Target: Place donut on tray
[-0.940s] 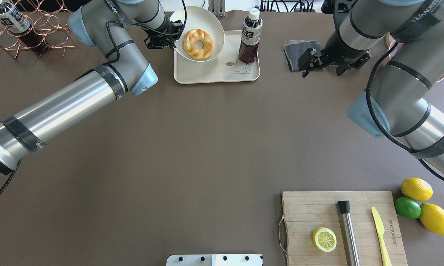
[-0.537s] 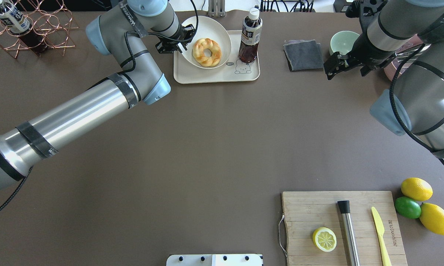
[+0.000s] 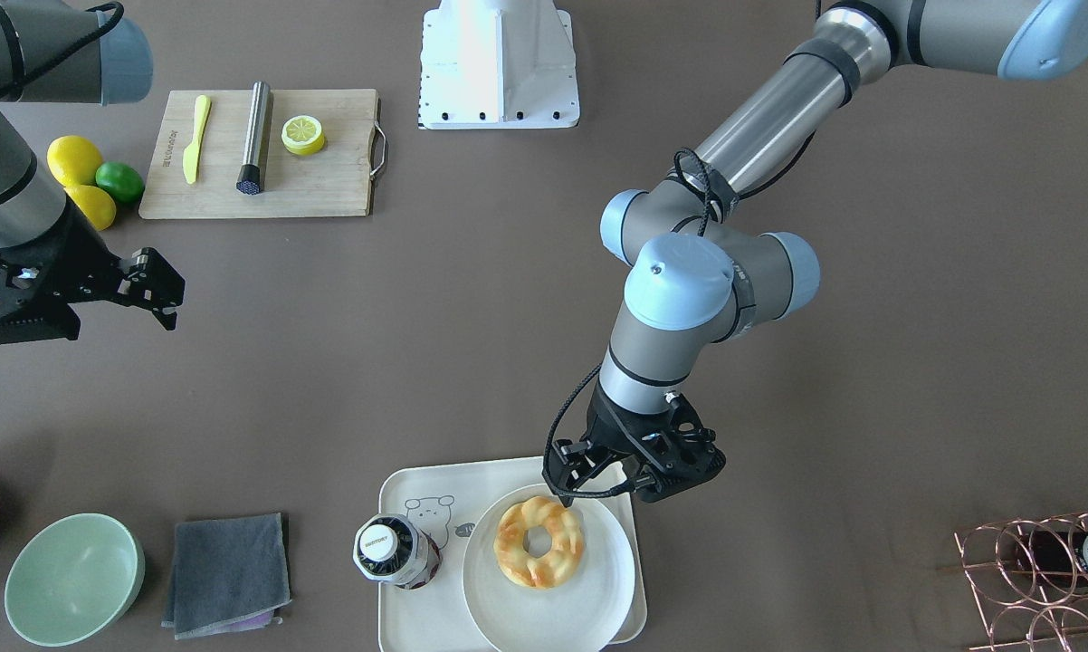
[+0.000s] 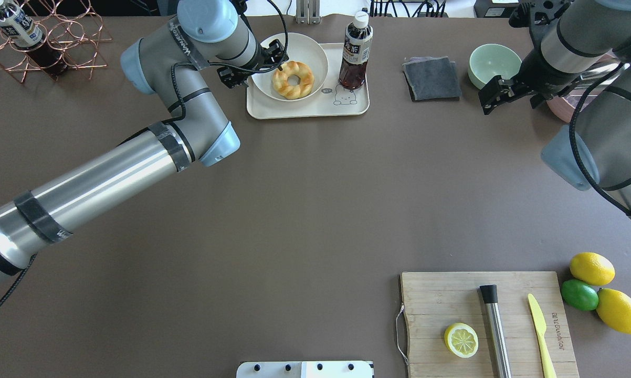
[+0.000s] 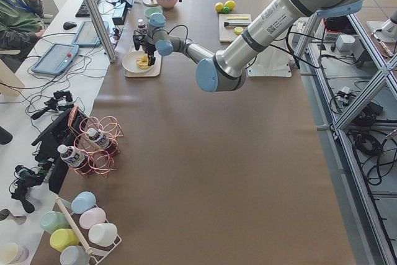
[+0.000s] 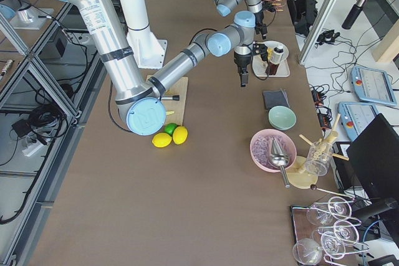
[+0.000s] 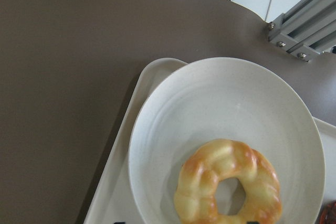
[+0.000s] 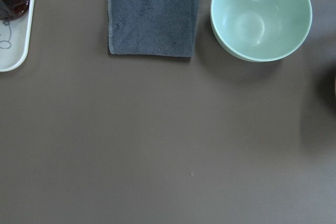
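Note:
The donut (image 4: 293,79) (image 3: 539,541) (image 7: 228,184), a braided golden ring, lies in a round white plate (image 4: 315,58) (image 3: 544,616). The plate rests level on the left half of the cream tray (image 4: 305,107) (image 3: 399,598). My left gripper (image 4: 274,62) (image 3: 573,489) hovers at the plate's rim, just left of the donut. Its jaws are apart and hold nothing; only the tips show at the bottom of the left wrist view. My right gripper (image 4: 487,102) (image 3: 166,290) hangs open and empty over bare table, on the cutting-board side of the cloth and the green bowl.
A dark tea bottle (image 4: 355,52) stands on the tray's right half. A grey cloth (image 4: 431,77) and a green bowl (image 4: 494,62) lie to the right. The wooden cutting board (image 4: 525,341) with a lemon half, lemons (image 4: 591,268) and a copper rack (image 4: 58,47) sit at the table's edges.
The plate with the donut went from raised and tilted to level on the tray, and the left gripper let go of its rim. The right arm drew back to the right.

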